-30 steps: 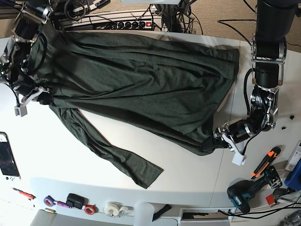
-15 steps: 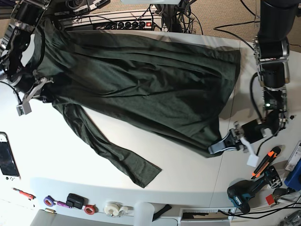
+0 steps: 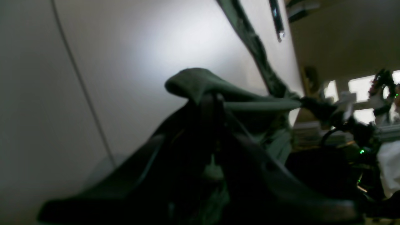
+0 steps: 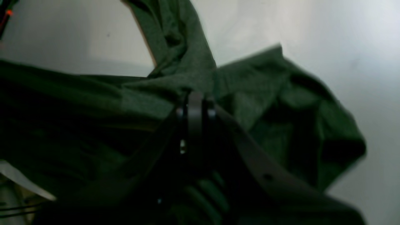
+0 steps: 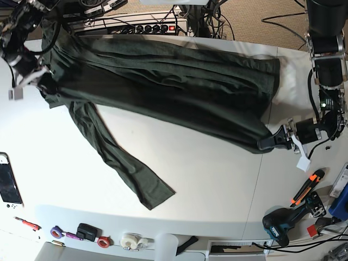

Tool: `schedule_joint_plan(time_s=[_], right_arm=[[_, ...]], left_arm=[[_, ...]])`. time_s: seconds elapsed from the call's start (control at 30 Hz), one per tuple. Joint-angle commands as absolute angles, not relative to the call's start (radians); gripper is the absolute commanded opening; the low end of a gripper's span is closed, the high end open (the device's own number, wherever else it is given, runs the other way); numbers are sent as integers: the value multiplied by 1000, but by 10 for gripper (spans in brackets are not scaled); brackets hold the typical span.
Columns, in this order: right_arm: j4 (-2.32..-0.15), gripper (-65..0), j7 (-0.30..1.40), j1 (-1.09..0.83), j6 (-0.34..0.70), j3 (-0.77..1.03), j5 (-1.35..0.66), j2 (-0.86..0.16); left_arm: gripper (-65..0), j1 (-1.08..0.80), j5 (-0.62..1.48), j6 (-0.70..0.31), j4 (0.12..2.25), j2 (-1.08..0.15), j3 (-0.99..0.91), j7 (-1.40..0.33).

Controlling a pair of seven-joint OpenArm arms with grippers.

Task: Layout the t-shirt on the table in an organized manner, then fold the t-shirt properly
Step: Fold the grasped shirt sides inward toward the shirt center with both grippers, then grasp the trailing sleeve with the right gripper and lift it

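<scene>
Overhead, dark green t-shirt (image 5: 163,81) stretched taut (one sleeve trailing), each claw (image 5: 266,144) clenched on fabric.

A white table (image 5: 206,179) carries the green t-shirt (image 5: 163,81) stretched across it.

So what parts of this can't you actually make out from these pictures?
- Base view: the t-shirt runs under the right gripper at the picture's left edge, so its collar is hidden.
- Left wrist view: the left gripper is dark and blurred; its closed jaws bury the pinched cloth.
- Right wrist view: folds hide which part of the shirt is held.
</scene>
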State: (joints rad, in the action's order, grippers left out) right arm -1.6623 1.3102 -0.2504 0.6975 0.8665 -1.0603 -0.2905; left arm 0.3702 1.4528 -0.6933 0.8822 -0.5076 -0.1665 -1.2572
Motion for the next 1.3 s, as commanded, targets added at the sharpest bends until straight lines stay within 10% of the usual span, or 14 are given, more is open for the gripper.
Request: schedule_joint_plan(time_s=[0.0, 0.87, 0.97, 1.03, 1.27], right_arm=[[-1678, -650, 1295, -256, 698, 894, -1093, -309], [-1678, -650, 1342, -299, 698, 957, -1076, -225], [-1678, -403, 1333, -297, 698, 957, -1077, -231], [-1678, -272, 1288, -296, 698, 957, -1079, -234], [-1678, -268, 1118, -260, 698, 958, -1076, -309]], left_arm=[[-650, 381, 1484, -698, 915, -530, -174, -1250], [-594, 224, 1484, -698, 988, -538, -173, -1285], [-347, 238, 1484, -698, 988, -554, -174, -1273], [-321, 263, 1484, -698, 989, -575, -174, -1259], [-321, 410, 1484, -698, 989, -687, -174, -1256]])
